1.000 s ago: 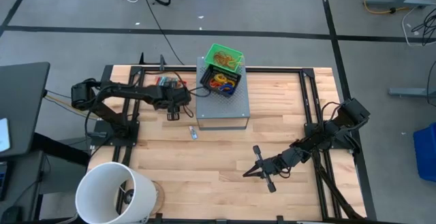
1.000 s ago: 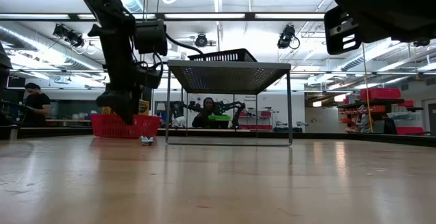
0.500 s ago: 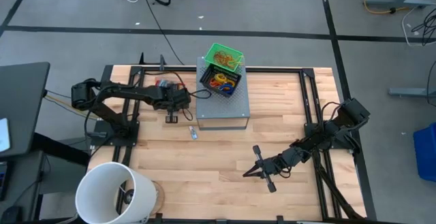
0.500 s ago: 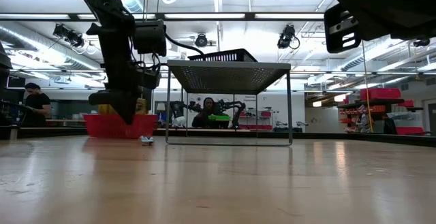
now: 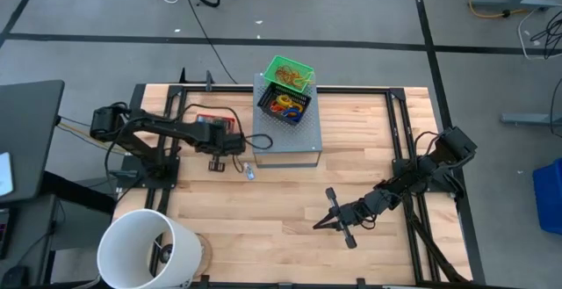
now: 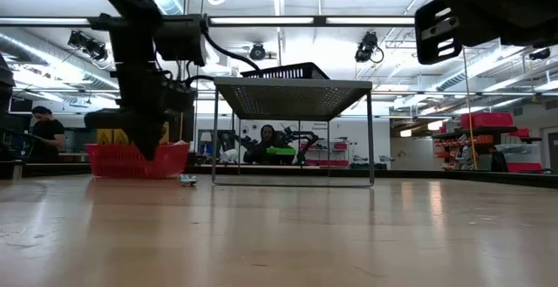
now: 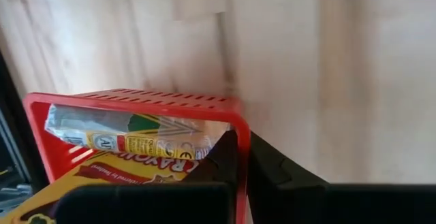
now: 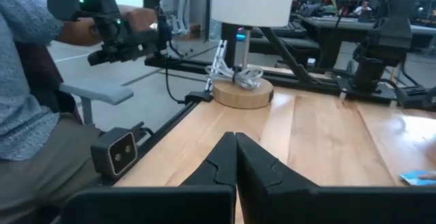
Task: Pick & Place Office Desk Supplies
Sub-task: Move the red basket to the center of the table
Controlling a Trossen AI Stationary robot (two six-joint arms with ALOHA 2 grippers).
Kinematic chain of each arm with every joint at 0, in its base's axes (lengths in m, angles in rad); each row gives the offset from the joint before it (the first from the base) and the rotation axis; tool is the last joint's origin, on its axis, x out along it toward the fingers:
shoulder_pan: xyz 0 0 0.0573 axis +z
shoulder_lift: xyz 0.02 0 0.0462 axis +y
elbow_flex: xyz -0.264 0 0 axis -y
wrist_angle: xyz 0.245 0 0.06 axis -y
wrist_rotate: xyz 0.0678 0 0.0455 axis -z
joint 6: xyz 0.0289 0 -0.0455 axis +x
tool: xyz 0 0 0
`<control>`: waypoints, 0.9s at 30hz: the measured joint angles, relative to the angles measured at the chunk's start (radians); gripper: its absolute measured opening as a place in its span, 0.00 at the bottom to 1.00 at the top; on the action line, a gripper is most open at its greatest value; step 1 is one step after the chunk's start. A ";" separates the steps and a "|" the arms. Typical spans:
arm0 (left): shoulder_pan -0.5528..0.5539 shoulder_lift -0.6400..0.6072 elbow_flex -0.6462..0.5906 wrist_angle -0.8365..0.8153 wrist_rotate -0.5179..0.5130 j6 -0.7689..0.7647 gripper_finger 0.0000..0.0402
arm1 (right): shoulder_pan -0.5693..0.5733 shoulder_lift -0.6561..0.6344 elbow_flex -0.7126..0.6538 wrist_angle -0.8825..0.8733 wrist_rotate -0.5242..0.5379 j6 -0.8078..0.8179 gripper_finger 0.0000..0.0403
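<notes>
While the white-shaded lamp (image 5: 147, 249) stands at the desk's near left corner, the left hand (image 7: 238, 157) sits just above it in the overhead picture, closed on the rim of a red basket (image 7: 136, 100) that rests on the wooden desk (image 5: 263, 227) beside the grey metal box (image 5: 290, 135). Inside that red basket lie printed packets (image 7: 129, 139), one yellow-orange with red lettering, another pale with green marks. Just beside the left arm, a small blue-white item (image 5: 249, 171) lies on the desk close to the grey box's front edge. On top of the grey box stand a dark basket (image 5: 284, 106) holding coloured rubber bands and, behind it, a green basket (image 5: 290, 72) with more loops. Farther right, the right hand (image 5: 338, 221) rests low over the desk's front right part, its fingers (image 8: 235, 157) pressed together on nothing. Past the desk's edge a person (image 8: 30, 94) sits.
</notes>
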 joint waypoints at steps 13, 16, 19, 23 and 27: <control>-0.280 0.000 0.034 -0.045 0.120 -0.200 0.03 | 0.018 0.000 0.029 -0.011 -0.016 0.016 0.01; -0.353 0.002 0.052 -0.045 0.175 -0.247 0.03 | 0.018 0.000 0.029 -0.011 -0.016 0.034 0.01; -0.426 0.002 0.069 -0.035 0.224 -0.297 0.03 | 0.022 0.000 0.029 -0.019 -0.011 0.042 0.01; -0.517 0.002 0.077 -0.007 0.259 -0.351 0.03 | 0.029 0.000 0.029 -0.019 -0.008 0.050 0.01; -0.595 0.002 0.077 0.112 0.285 -0.375 0.03 | 0.031 0.000 0.029 -0.019 -0.008 0.060 0.01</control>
